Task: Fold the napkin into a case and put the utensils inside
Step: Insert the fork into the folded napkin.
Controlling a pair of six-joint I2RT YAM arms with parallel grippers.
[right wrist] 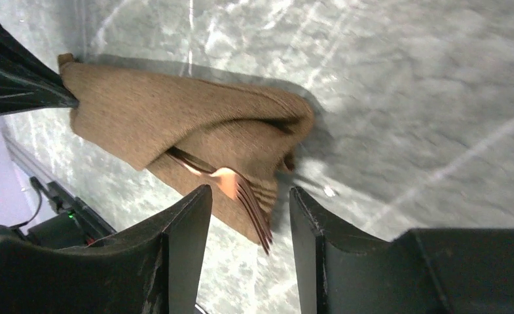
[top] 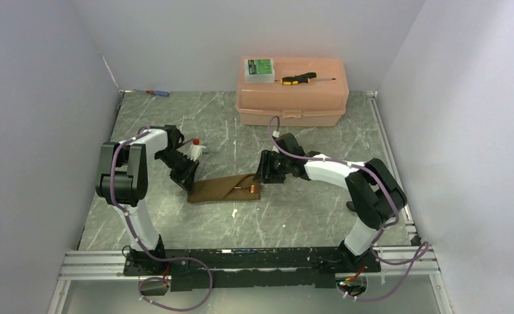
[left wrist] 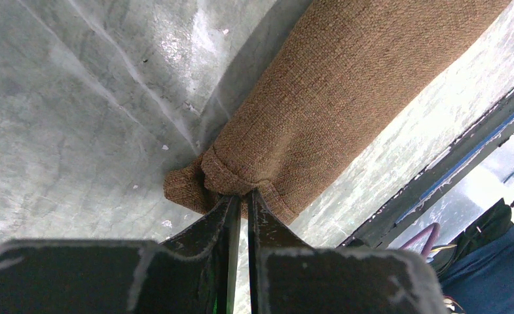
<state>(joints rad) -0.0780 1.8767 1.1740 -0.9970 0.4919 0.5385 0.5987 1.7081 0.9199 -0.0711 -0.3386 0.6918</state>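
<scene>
The brown napkin, folded into a narrow case (top: 224, 190) with a slanting flap, lies on the grey marbled tabletop (top: 293, 216) between the two arms. The left gripper (left wrist: 241, 195) is pressed almost together, pinching the bunched left end of the case – from above, its fingertips are hard to make out against the cloth. The right gripper (right wrist: 251, 191) stands spread, with nothing between its fingers, just over the right end of the case. There a copper-coloured fork (right wrist: 241, 190) pokes its tines out from under the flap; its handle is hidden inside the fold, and whether any other cutlery lies in there cannot be told.

At the far edge sits a pink plastic box (top: 292, 108) with a yellow-and-black screwdriver (top: 298, 79) on its lid – a blue-and-red screwdriver (top: 157, 93) lies small and blurred near the back left corner.
</scene>
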